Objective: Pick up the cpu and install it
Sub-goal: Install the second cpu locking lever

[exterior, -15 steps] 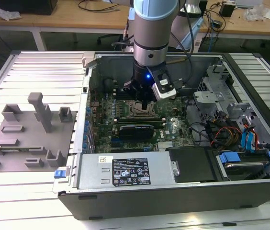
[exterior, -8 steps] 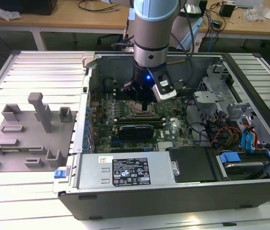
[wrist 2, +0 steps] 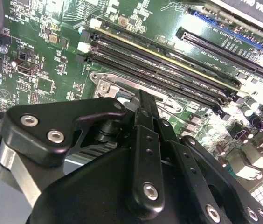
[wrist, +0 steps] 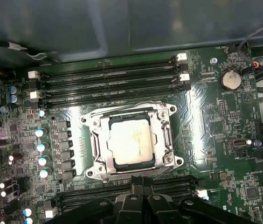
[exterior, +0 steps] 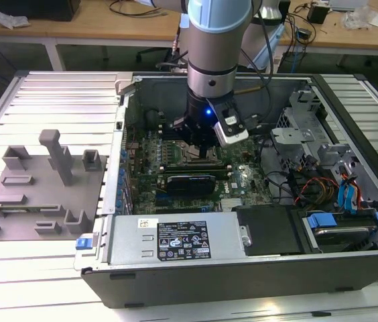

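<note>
Computer case (exterior: 350,268) is lying open on the slatted counter (exterior: 61,100), and the robot arm (exterior: 210,40) is reaching down into the middle of it. A grey holder plate (exterior: 35,194) is sitting on the counter right beside the case, on the exterior view's left.

Inside the case, the green motherboard (wrist: 215,116) is lying flat. In the first wrist view, the metal socket frame (wrist: 164,135) is sitting in the middle of the board, between rows of long black slots.

The cpu (wrist: 130,142) is lying flat inside that frame, shiny side up, its edges lining up with the frame. It is square, so no side is longer.

The pincer (wrist: 140,198) is hanging just above the board, right beside the socket. The cpu is lying just past its tips, very near. The pincer is holding nothing. Its black fingers (wrist 2: 145,116) are fully shut.
</note>
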